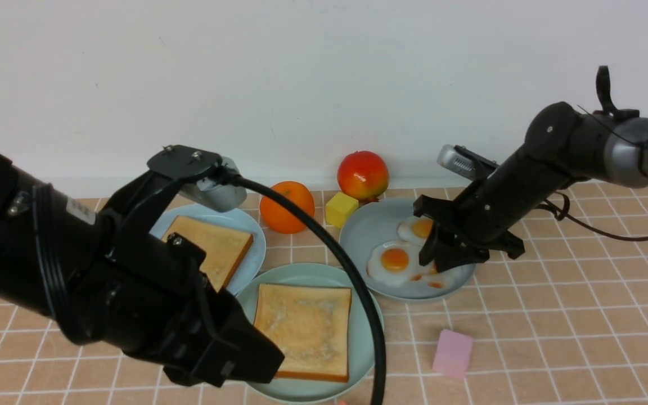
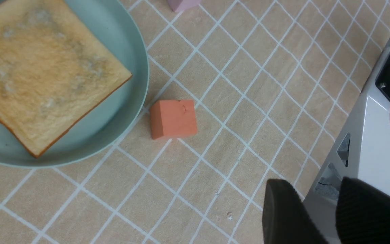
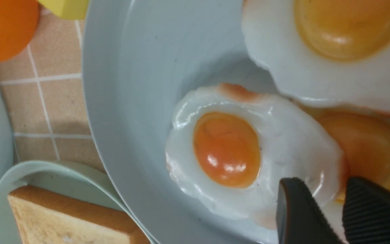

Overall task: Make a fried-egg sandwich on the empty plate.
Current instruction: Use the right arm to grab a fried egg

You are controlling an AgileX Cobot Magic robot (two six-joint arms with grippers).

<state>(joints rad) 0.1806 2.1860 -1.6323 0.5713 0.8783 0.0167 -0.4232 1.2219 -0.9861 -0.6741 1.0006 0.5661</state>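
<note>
Logging right gripper (image 1: 441, 263) (image 3: 330, 193) with jaws slightly parted, tips hanging at the rim of the nearest egg (image 1: 394, 260) (image 3: 227, 149) on the grey-blue plate (image 1: 369, 230); pinching nothing visibly, contact unclear.

Logging left gripper (image 2: 320, 193) likewise slightly spread, holding nothing, hovering over bare tiles near an orange block (image 2: 173, 118).

Finding one bread slice (image 1: 304, 329) lying on the mint-green plate (image 1: 301, 273). Finding the second slice (image 1: 217, 247) on the sky-blue plate (image 1: 245, 222) at 10 o'clock from it, the egg plate at 2 o'clock and a pink block (image 1: 452, 352) at 3 o'clock.
</note>
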